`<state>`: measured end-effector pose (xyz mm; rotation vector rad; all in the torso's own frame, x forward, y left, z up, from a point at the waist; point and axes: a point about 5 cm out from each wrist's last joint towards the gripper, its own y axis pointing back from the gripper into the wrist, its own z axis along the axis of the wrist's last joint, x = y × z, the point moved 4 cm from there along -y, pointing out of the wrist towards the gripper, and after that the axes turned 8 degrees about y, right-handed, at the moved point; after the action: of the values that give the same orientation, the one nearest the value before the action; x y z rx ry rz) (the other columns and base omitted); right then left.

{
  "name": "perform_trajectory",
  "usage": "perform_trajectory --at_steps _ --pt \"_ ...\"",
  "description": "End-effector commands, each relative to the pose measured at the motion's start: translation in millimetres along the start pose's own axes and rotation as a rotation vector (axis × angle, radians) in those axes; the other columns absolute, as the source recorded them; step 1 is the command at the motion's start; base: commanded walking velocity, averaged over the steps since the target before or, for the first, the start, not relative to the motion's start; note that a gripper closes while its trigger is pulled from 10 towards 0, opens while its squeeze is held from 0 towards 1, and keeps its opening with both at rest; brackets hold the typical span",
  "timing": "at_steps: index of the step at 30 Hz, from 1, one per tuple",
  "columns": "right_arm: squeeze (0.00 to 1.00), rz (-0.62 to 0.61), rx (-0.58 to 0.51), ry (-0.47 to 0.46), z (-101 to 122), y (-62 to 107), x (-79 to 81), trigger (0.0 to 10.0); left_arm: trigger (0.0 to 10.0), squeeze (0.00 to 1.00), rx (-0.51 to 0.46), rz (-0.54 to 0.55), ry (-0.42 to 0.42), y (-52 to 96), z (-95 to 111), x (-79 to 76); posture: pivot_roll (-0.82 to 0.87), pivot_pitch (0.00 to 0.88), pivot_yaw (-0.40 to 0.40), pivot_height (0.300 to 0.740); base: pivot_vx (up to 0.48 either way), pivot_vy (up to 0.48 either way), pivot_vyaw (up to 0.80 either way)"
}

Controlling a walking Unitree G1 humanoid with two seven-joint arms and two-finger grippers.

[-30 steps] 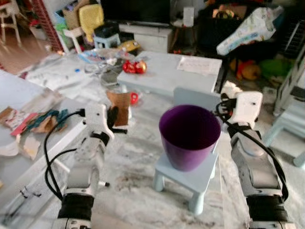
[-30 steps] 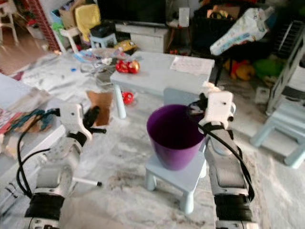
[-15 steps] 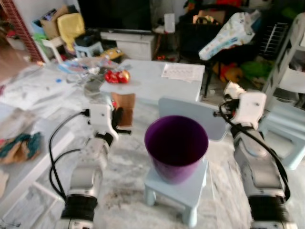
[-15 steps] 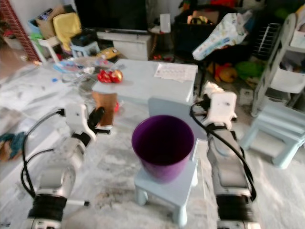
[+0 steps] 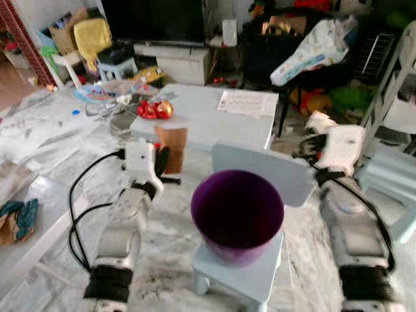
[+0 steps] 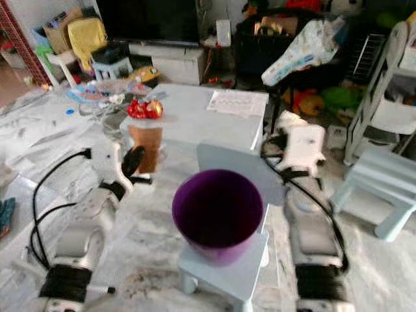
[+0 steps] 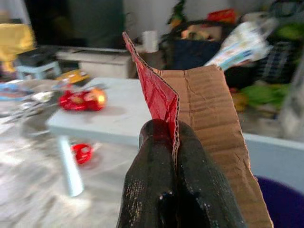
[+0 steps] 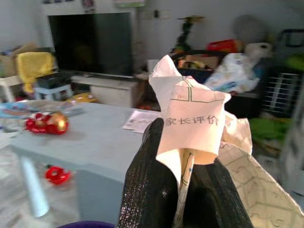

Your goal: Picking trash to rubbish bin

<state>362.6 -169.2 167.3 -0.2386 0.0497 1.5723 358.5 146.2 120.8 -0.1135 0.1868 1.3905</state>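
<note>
A purple bin [image 5: 237, 214] stands on a small pale blue chair [image 5: 250, 273] right before me. My left gripper [image 5: 160, 159] is held up to the bin's left, shut on a piece of brown cardboard [image 7: 213, 114] with a red face; the cardboard [image 5: 171, 146] stands upright. My right gripper [image 5: 313, 140] is raised to the bin's right, beside the chair's backrest, shut on a crumpled sheet of printed white paper [image 8: 192, 118]. The paper [image 5: 317, 120] pokes up above the wrist.
A pale blue low table [image 5: 208, 120] lies beyond the bin, with a red shiny wrapper [image 5: 153, 109] and a paper sheet [image 5: 245, 103] on it. More litter and plastic cover the floor at the left. Another pale blue chair [image 6: 380, 195] stands at the right.
The camera has moved: the whole scene has slid and the bin now sits nearer and more centred. Both grippers keep their hold on the cardboard and the paper.
</note>
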Motion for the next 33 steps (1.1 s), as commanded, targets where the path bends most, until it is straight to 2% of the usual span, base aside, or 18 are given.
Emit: perform_trajectory --at_steps 1,4,6,7,10,14,17,20,24,25,26,27,29,31,33 --pt "0.00 -0.006 0.005 -0.001 -1 -1.0 -4.9 10.0 10.0 0.00 0.007 -0.001 -0.007 1.5 -2 -2.4 -0.07 0.026 0.057 0.740 0.000 0.000 0.00" --pt "0.00 0.027 0.016 -0.015 -5 -3.0 3.3 10.0 10.0 0.00 0.018 0.010 -0.016 5.2 -7 1.0 -0.07 0.026 0.057 0.740 0.000 0.000 0.00" --pt "0.00 0.078 0.020 -0.026 -7 -6.2 16.6 10.0 10.0 0.00 0.023 0.021 -0.029 9.7 -11 4.8 -0.05 0.022 0.058 0.740 0.000 0.000 0.00" --pt "0.00 0.078 0.020 -0.026 -7 -6.2 16.6 10.0 10.0 0.00 0.023 0.021 -0.029 9.7 -11 4.8 -0.05 0.022 0.058 0.740 0.000 0.000 0.00" --pt "0.00 0.162 0.036 -0.037 -13 -13.5 39.2 10.0 10.0 0.00 0.064 0.034 -0.063 16.8 -26 7.9 -0.03 0.022 0.071 0.740 0.000 0.000 0.00" --pt "0.00 0.244 0.046 -0.017 -17 -18.7 58.0 10.0 10.0 0.00 0.091 0.025 -0.099 21.9 -33 10.8 -0.01 0.028 0.084 0.740 0.000 0.000 0.00" --pt "0.00 0.280 0.075 -0.027 -25 -23.1 69.0 10.0 10.0 0.00 0.125 0.015 -0.138 30.3 -37 17.5 0.01 0.035 0.088 0.740 0.000 0.000 0.00" --pt "0.00 0.277 0.093 -0.041 -32 -24.2 71.0 10.0 10.0 0.00 0.141 0.002 -0.151 37.0 -38 20.1 0.02 0.043 0.090 0.740 0.000 0.000 0.00" --pt "0.00 0.290 0.174 -0.103 -53 -19.7 78.6 10.0 10.0 0.00 0.178 -0.020 -0.151 56.4 -44 23.9 0.07 0.066 0.108 0.740 0.000 0.000 0.00" --pt "0.00 0.294 0.200 -0.116 -61 -17.2 81.6 10.0 10.0 0.00 0.200 -0.016 -0.156 65.7 -48 26.7 0.08 0.073 0.113 0.740 0.000 0.000 0.00" --pt "0.00 0.294 0.200 -0.116 -61 -17.2 81.6 10.0 10.0 0.00 0.200 -0.016 -0.156 65.7 -48 26.7 0.08 0.073 0.113 0.740 0.000 0.000 0.00" --pt "0.00 0.308 0.232 -0.133 -70 -13.8 86.4 10.0 10.0 0.00 0.222 -0.025 -0.162 75.6 -51 27.4 0.10 0.083 0.122 0.740 0.000 0.000 0.00" --pt "0.00 0.316 0.243 -0.136 -73 -12.4 88.7 10.0 10.0 0.00 0.229 -0.030 -0.164 79.0 -52 27.5 0.10 0.083 0.122 0.740 0.000 0.000 0.00" --pt "0.00 0.340 0.322 -0.160 -92 -4.5 99.4 10.0 10.0 0.00 0.266 -0.061 -0.175 97.0 -54 27.7 0.14 0.098 0.132 0.740 0.000 0.000 0.00" --pt "0.00 0.337 0.337 -0.170 -95 -2.7 101.3 10.0 10.0 0.00 0.271 -0.065 -0.176 101.0 -54 28.6 0.15 0.101 0.135 0.740 0.000 0.000 0.00"
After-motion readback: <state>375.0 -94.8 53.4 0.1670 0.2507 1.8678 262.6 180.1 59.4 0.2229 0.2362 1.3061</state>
